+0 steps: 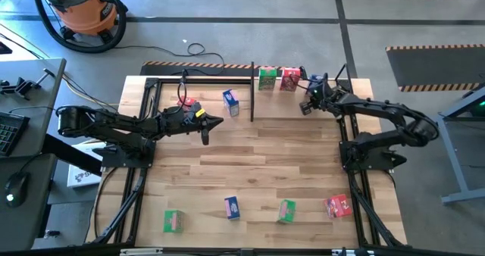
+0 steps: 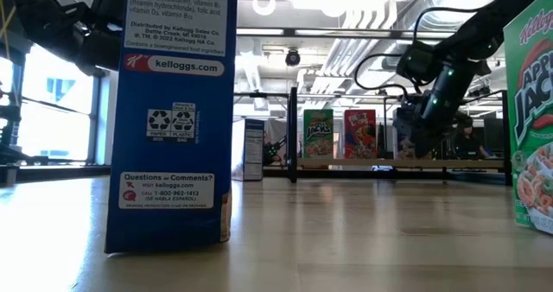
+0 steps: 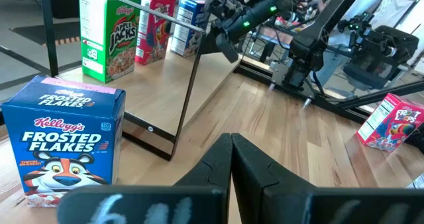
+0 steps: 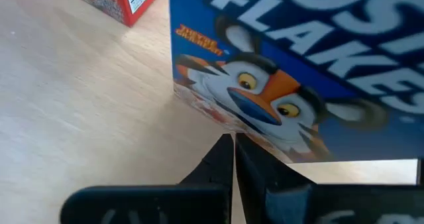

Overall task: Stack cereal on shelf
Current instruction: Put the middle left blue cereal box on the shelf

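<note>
So the shelf [image 1: 251, 89] sits at the far edge of the table [image 1: 258, 169], a raised wooden board with a black upright post at its left end. To the right of the post, a green box [image 1: 267, 79], a red box [image 1: 289, 79] and a blue box [image 4: 298, 71] stand in a row at the back. The right gripper [image 4: 233, 151] is right up against that blue box, fingers pressed together, not pinching anything.

The left gripper [image 1: 206, 127] hangs over the table left of the post, fingers also pressed together and empty. Another blue box [image 1: 231, 101] stands just beyond it, near the post, and a red one [image 1: 187, 104] sits beside the left arm.

Four more wait along the near edge: green [image 1: 173, 221], blue [image 1: 232, 207], green [image 1: 286, 210], red [image 1: 338, 206].
</note>
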Robot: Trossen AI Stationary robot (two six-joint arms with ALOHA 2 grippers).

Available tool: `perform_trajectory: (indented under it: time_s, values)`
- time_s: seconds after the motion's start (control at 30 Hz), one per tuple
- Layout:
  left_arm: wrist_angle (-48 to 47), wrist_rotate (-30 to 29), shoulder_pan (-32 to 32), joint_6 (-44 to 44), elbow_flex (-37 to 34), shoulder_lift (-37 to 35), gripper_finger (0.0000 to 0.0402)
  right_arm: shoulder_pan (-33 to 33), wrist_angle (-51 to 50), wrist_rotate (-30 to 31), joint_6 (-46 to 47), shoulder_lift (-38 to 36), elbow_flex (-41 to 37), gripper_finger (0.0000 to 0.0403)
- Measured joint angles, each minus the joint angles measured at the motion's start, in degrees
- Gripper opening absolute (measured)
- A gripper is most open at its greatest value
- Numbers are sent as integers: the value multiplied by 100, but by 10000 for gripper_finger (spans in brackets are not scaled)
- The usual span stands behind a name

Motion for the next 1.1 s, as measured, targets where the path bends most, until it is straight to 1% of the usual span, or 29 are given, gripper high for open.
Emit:
perform_trajectory:
  time_s: [0.1,0.47,0.6,0.7,1.0,1.1]
  values:
    - [-2,0,0,1,-2,0,1,-2,63,121,-53,70,0,0]
    - [-29,0,0,1,-2,0,1,-337,179,64,-299,72,-2,0]
    - [-33,0,0,1,-2,0,1,-374,379,-211,-289,71,-4,0]
    - [-33,0,0,1,-2,0,1,-374,485,-291,-279,71,-4,0]
    - [-37,0,-2,-6,-2,0,0,-357,491,-795,-94,71,-4,0]
    - [-39,0,-2,-6,-2,0,1,-358,568,-829,-46,71,-4,0]
